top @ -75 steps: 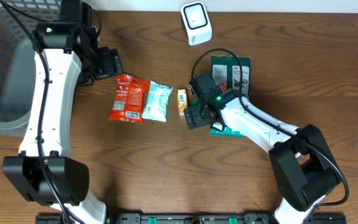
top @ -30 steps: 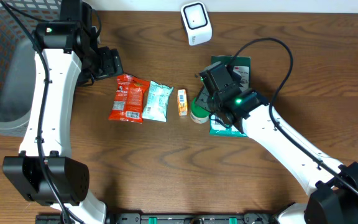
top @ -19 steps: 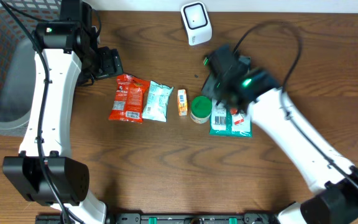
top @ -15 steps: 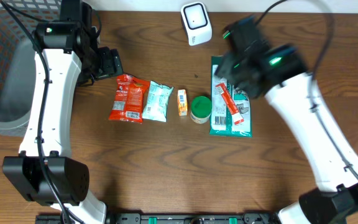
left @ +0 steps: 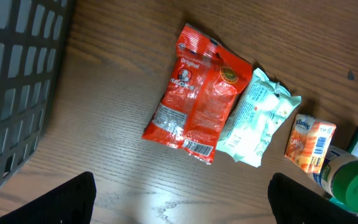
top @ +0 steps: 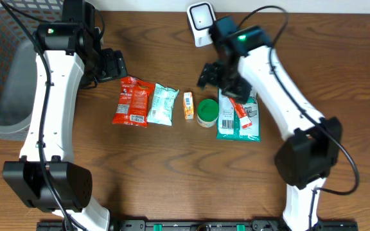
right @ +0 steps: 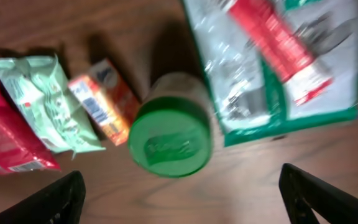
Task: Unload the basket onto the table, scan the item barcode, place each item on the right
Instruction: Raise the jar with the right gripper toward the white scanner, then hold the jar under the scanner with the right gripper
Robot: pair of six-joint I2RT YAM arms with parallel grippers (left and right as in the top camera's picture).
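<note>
My right gripper [right: 184, 202] hangs wide open and empty just in front of the barcode scanner [top: 202, 23]. The green-lidded jar [top: 207, 111] stands upright further in front of the scanner, free for grasping. My left gripper [left: 184, 202] hovers open and empty, well to its left.
</note>
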